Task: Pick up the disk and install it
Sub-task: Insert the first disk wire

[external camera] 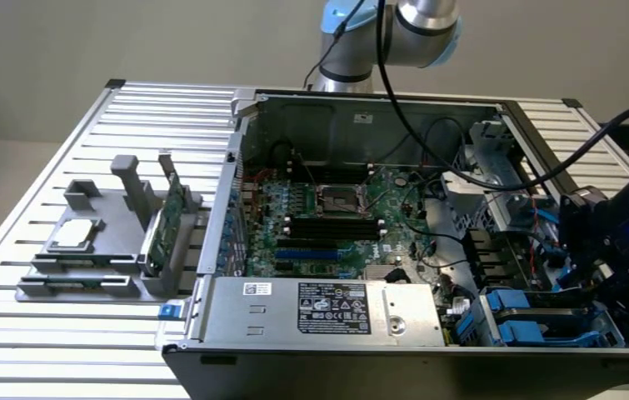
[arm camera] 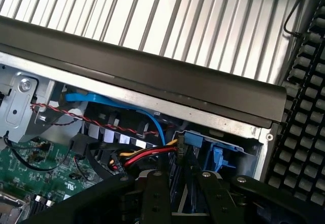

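Observation:
The disk (external camera: 542,325), grey metal with bright blue side rails, sits low in the drive bay at the front corner of the open computer case (external camera: 326,312), on the exterior view's right. My gripper (external camera: 606,287) reaches down into that corner right beside it. In the wrist view the two black fingers (arm camera: 155,193) stand on either side of a dark slab seen edge-on, with the disk's blue rail (arm camera: 218,154) just beyond their tips. The gripper (arm camera: 183,186) looks shut on the disk.
Red, yellow and black wires (arm camera: 139,155) and a blue cable (arm camera: 147,120) crowd the bay. The case's dark side wall (arm camera: 152,74) runs close by. A grey stand (external camera: 108,242) at the exterior view's left holds a silver chip and a green circuit card (external camera: 170,221).

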Controlling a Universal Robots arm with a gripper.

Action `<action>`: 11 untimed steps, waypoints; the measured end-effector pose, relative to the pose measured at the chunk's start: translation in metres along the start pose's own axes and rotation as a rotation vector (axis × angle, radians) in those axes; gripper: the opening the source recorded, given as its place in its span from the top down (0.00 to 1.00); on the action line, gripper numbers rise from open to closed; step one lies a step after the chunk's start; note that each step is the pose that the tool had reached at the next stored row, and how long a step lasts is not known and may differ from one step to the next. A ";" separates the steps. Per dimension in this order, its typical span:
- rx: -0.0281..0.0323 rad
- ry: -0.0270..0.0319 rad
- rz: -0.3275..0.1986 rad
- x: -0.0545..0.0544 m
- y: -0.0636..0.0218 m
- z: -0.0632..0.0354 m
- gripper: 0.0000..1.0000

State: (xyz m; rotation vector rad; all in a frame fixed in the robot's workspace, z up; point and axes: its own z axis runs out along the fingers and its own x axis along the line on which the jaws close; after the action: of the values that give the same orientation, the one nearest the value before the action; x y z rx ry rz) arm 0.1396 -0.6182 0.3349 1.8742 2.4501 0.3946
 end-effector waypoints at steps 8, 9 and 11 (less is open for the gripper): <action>-0.0077 -0.0119 0.059 0.000 -0.0002 0.0007 0.73; -0.0085 -0.0137 0.067 0.000 -0.0001 0.0007 0.75; -0.0098 -0.0172 0.084 0.000 -0.0002 0.0006 0.81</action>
State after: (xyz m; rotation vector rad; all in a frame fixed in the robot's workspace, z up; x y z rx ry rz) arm 0.1396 -0.6181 0.3342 1.9733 2.3602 0.3911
